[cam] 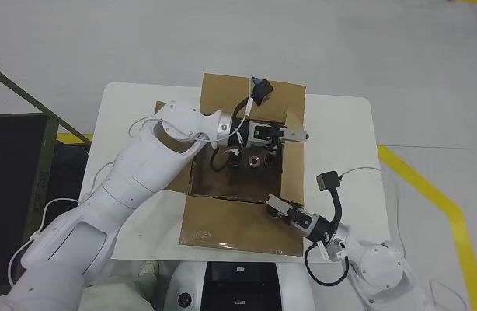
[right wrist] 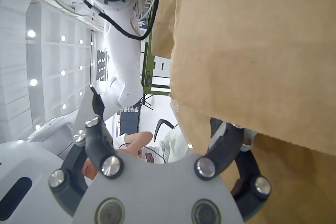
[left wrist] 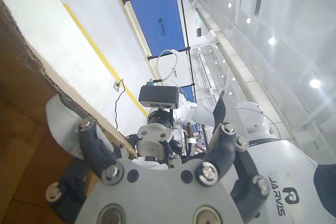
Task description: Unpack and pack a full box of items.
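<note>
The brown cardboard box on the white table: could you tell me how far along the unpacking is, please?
Done: the brown cardboard box lies with three of its flaps spread open. In hand: the left tool and the right tool are open, each straddling a flap edge, holding nothing. Left: the dark round items sit inside, none lifted out; repacking follows.

White table (cam: 343, 132) on grey floor (cam: 378, 47), yellow line (cam: 429, 186) alongside.

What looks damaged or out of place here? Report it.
The flap edge looks ragged and torn where it runs between the left gripper's open fingers. Otherwise the box sits flat on the table; nothing spilled.
</note>
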